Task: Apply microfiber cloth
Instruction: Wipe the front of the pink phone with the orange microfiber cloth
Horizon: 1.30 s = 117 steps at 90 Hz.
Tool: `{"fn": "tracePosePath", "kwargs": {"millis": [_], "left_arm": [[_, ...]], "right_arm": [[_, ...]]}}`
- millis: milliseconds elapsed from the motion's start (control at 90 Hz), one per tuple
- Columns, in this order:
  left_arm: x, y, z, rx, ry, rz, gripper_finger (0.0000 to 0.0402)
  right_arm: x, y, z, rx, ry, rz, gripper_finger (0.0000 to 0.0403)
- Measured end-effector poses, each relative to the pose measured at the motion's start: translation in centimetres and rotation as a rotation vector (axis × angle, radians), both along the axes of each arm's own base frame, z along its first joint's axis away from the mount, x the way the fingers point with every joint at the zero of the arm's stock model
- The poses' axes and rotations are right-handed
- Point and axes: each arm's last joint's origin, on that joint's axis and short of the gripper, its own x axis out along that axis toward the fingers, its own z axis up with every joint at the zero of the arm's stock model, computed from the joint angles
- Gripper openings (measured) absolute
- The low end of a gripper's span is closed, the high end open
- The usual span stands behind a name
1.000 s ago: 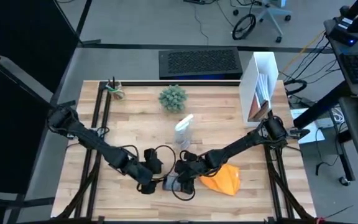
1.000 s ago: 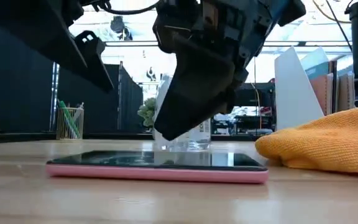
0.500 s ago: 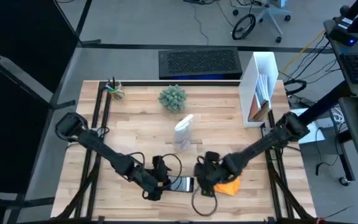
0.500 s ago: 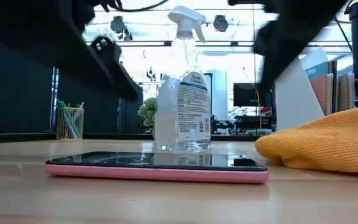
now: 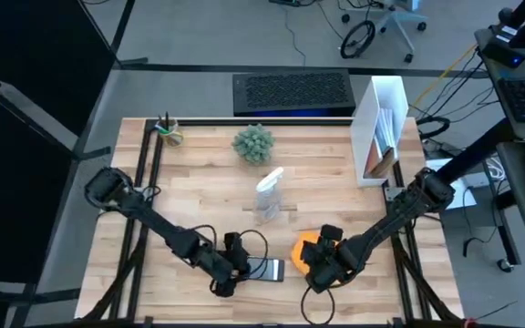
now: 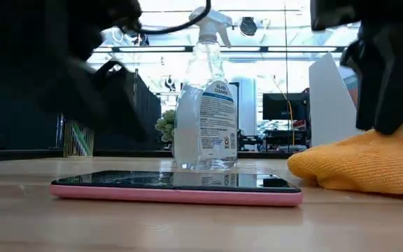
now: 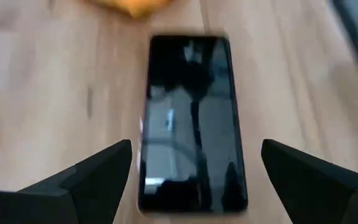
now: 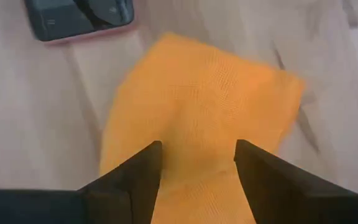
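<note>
- The microfiber cloth (image 8: 197, 118), orange-yellow and rumpled, is found lying on the wooden table (image 5: 199, 191) near its front edge, right of centre; in the high view only a small part of it (image 5: 306, 244) is seen, the rest being covered by the right arm.
- The right gripper (image 8: 194, 155) is positioned directly over the cloth, its two dark fingers (image 8: 135, 171) spread apart with orange fabric seen between them; nothing is held. Whether the fingertips touch the fabric cannot be told.
- In the low view the cloth (image 6: 359, 166) is seen as a mound at the right, with the dark mass of the right arm above it.
- A black smartphone in a pink case (image 6: 177, 187) lies flat just left of the cloth, screen up; the two are close but apart.
- The left gripper (image 7: 191, 168) is placed at the left end of the phone (image 7: 191, 118), fingers (image 7: 101, 171) wide apart on either side of it and closed on nothing.
- A clear spray bottle (image 6: 205, 105) stands upright farther back, behind the phone, near the table's centre (image 5: 270, 193).
- At the far side are noted a small green plant (image 5: 253, 143), a pen cup (image 5: 169, 133) at the far left corner, and a white file holder (image 5: 383, 128) at the far right.
</note>
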Motion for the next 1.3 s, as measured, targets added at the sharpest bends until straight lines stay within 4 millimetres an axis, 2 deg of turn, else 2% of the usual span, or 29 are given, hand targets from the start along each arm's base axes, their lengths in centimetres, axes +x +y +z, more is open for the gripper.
{"fn": "tracePosePath", "kwargs": {"millis": [189,344,489,589,733,833,911,1078,1222,1300], "left_arm": [[-0.3,-0.2,-0.1,0.001,0.0,-0.01,0.0257],[-0.6,-0.7,-0.2,-0.003,-0.006,-0.029,0.0183],[-0.7,-0.5,-1.6,0.004,0.002,-0.022,0.0127],[-0.4,-0.4,-2.2,0.012,0.001,-0.009,0.01],[-0.2,-0.5,-2.8,0.019,0.006,0.012,0.0074],[-0.2,-0.4,-2.8,0.027,0.009,0.006,0.0061],[-0.3,-0.4,-2.9,0.033,0.011,0.008,0.0054],[-0.2,-0.4,-2.9,0.036,0.005,0.004,0.0047],[0.0,-0.5,-2.9,0.03,-0.017,0.002,0.0047],[0.0,-0.4,-2.9,0.03,-0.017,0.003,0.0047]], "right_arm": [[-1.0,-0.5,-3.0,0.06,-0.034,-0.055,0.0145],[-2.1,-0.7,-5.0,0.115,-0.088,-0.073,0.0083],[-2.5,-0.5,-5.6,0.127,-0.116,-0.075,0.0016],[-2.1,0.0,-5.1,0.138,-0.129,-0.051,0.0008],[0.2,1.7,-2.9,0.179,-0.258,0.022,0.0003],[2.5,3.0,-0.3,0.193,-0.452,0.091,0.0002],[4.3,3.2,0.6,0.161,-0.56,0.138,0.0001],[8.8,2.7,0.0,0.124,-0.675,0.227,0.0001],[12.0,1.1,-1.8,0.059,-0.676,0.254,0.0],[13.0,0.5,-3.0,0.115,-0.638,0.294,0.0]]}}
